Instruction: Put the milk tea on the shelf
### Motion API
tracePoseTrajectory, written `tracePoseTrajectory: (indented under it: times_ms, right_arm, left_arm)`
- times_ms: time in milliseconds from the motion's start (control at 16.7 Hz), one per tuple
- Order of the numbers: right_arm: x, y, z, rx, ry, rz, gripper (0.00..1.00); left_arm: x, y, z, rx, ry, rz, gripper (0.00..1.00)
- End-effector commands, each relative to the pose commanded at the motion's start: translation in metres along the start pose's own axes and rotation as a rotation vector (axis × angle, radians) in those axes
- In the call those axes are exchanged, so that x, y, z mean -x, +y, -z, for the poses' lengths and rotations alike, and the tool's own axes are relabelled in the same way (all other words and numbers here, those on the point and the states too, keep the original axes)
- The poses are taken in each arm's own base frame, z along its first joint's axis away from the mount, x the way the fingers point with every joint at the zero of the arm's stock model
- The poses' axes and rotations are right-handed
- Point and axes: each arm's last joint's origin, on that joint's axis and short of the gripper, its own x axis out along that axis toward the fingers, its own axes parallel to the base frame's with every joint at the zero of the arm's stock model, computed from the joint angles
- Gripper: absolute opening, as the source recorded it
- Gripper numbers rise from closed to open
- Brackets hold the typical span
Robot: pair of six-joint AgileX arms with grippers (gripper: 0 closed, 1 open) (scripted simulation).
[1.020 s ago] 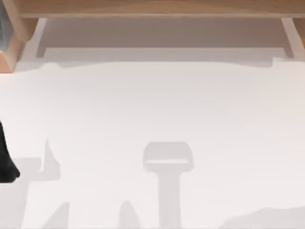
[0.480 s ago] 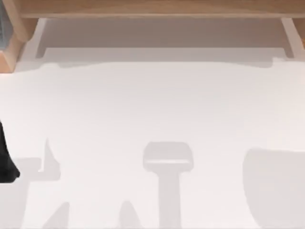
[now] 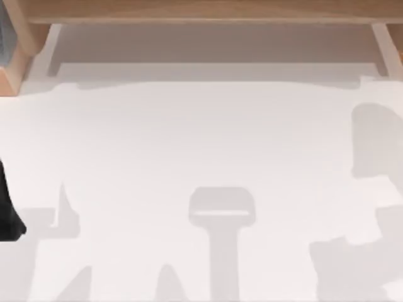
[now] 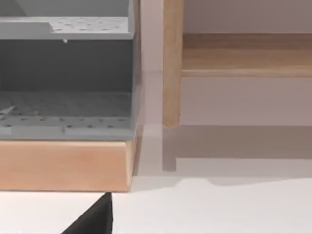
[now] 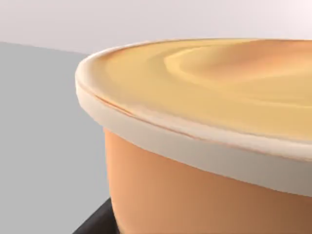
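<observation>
My right wrist view shows the milk tea (image 5: 204, 146) close up; fingers' state I cannot tell; the shelf (image 3: 201, 12) spans the surface's (image 3: 201, 138) far edge, a grey rack (image 4: 66, 83) beside it

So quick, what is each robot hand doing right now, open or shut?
Left gripper: parked at the table's left edge; cannot be told.
Right gripper: right up against the milk tea; grip cannot be told.

On my top feed, the wide light-brown shelf unit (image 3: 208, 11) reads as matt wood above a smooth matt white table (image 3: 189, 138). My left wrist feed shows a grey perforated rack (image 4: 66, 73), plastic-looking. My right wrist feed shows the orange milk tea cup (image 5: 204, 195), smooth, cream-rimmed, satiny.
</observation>
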Motion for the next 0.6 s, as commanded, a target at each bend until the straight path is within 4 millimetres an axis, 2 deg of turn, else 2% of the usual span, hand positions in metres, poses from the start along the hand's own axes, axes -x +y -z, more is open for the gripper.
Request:
tracePoseTrajectory:
  times_ms: [60,120,180,240,300,420,480,600]
  right_arm:
    - [-0.02,-0.053,0.011,0.26,-0.031,0.071,0.0]
    - [-0.039,-0.107,0.011,0.513,-0.061,0.148,0.0]
    - [-0.057,-0.162,0.0,0.757,-0.088,0.232,0.0]
    - [-0.072,-0.214,-0.022,0.99,-0.113,0.322,0.0]
    - [-0.083,-0.261,-0.051,1.205,-0.133,0.416,0.0]
    - [-0.097,-0.337,-0.128,1.587,-0.162,0.618,0.0]
    - [-0.098,-0.366,-0.172,1.751,-0.169,0.722,0.0]
    - [-0.095,-0.4,-0.257,2.018,-0.174,0.917,0.0]
  left_arm:
    - [0.0,0.0,0.0,0.0,0.0,0.0,1.0]
    - [0.0,0.0,0.0,0.0,0.0,0.0,1.0]
    - [0.0,0.0,0.0,0.0,0.0,0.0,1.0]
    - [0.0,0.0,0.0,0.0,0.0,0.0,1.0]
    - [0.0,0.0,0.0,0.0,0.0,0.0,1.0]
    - [0.0,0.0,0.0,0.0,0.0,0.0,1.0]
    - [0.0,0.0,0.0,0.0,0.0,0.0,1.0]
    - [0.0,0.0,0.0,0.0,0.0,0.0,1.0]
